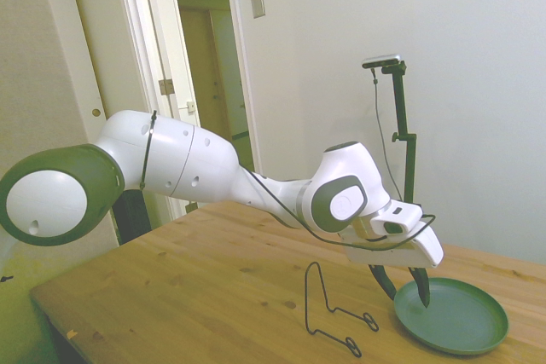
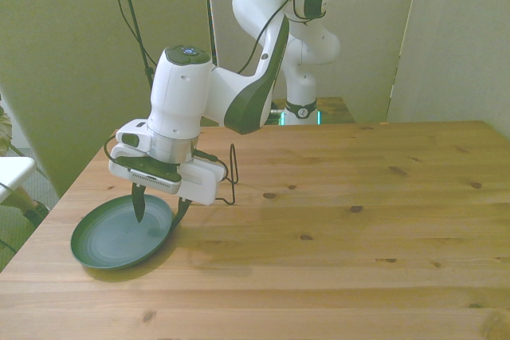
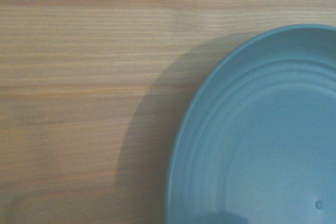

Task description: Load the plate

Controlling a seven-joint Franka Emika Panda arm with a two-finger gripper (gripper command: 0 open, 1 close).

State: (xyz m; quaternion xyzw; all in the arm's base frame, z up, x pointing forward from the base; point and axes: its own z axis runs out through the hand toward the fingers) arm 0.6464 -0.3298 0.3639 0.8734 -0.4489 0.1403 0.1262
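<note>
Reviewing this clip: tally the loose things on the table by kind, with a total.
Plates: 1, the teal-green plate, with the open gripper straddling its rim.
Wire stands: 1, the black wire stand, empty, beside the plate.
Total: 2

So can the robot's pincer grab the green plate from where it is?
Probably yes. The open pincer straddles the rim of the plate, one finger inside, one outside. The wire stand sits apart, and nothing lies between.
</note>
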